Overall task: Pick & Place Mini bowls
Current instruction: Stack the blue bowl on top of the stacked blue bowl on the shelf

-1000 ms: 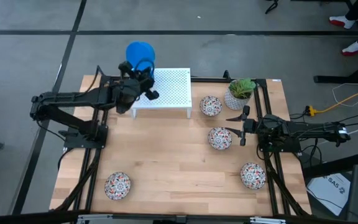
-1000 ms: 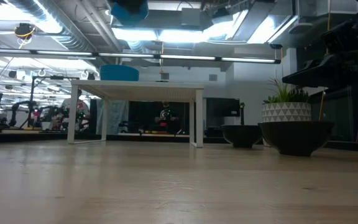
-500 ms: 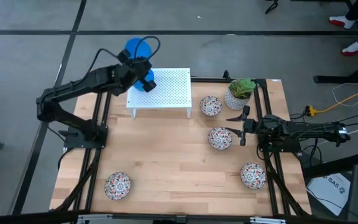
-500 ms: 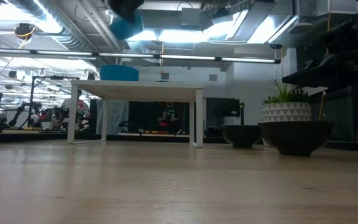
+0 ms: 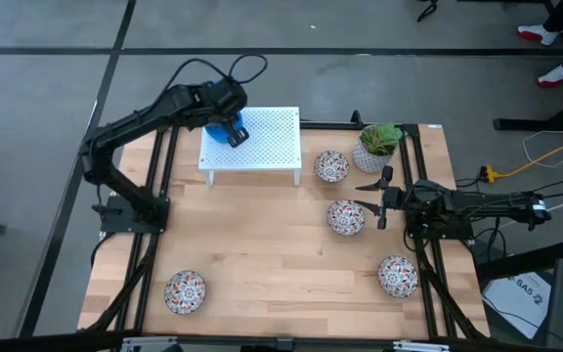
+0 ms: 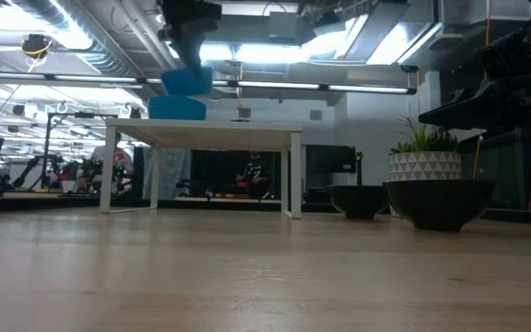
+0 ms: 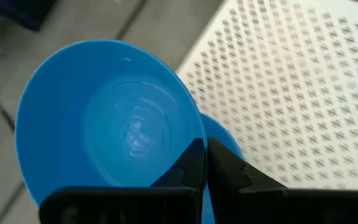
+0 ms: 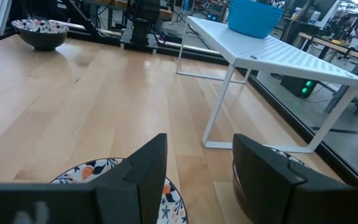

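Left end effector (image 7: 205,163) pinched on rim of plain blue plastic mini bowl (image 7: 107,115), directly above another; light, stiff, slick, so rim grip suits.

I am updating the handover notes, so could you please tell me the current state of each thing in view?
Left claw: shut on the rim of a blue bowl, held just above the blue stack.
Blue stack: resting on the white rack.
Right claw: open, above a floral bowl.
Other floral bowls: upright on the table.
Potted plant: upright.
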{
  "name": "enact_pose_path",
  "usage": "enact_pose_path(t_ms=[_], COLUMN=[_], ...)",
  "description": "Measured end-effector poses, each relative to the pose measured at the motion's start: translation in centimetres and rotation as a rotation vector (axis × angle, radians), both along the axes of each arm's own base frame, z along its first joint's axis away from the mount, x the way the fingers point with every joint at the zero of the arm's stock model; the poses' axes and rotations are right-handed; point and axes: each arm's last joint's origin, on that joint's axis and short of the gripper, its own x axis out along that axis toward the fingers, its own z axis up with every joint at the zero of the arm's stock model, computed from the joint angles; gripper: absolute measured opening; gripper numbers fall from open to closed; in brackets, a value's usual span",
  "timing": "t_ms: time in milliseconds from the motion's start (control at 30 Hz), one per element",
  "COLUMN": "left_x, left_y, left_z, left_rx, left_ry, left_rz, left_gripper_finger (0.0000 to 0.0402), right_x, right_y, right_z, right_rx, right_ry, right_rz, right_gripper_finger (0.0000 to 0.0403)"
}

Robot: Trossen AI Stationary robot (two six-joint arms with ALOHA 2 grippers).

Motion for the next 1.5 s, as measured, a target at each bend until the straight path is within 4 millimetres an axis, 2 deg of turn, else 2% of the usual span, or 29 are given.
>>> enact_pose_path(t_ms=[367,933,1267,1500], left_x=[0.6,0.5,0.5,0.4], left_y=[0.7,0.4,0.4,0.5], left_z=[-2.1,-2.5,-2.8,-3.1], left_rx=[-0.143,-0.24,-0.229,-0.212], left_ry=[0.095,0.087,0.111,0.142], left_rz=[0.019,0.008,0.002,-0.002], left_gripper_finger=[0.0004,0.0005,0.0031,0.0065], right_x=[0.0,0.0,0.0,0.0], right_y=[0.0,0.0,0.0,0.0], right_z=[0.0,0.0,0.0,0.0], right_rx=[0.0,0.0,0.0,0.0], right_ry=[0.0,0.0,0.0,0.0], right_rz=[0.0,0.0,0.0,0.0], right_gripper_finger=[0.0182,0.0182,0.0182,0.0182])
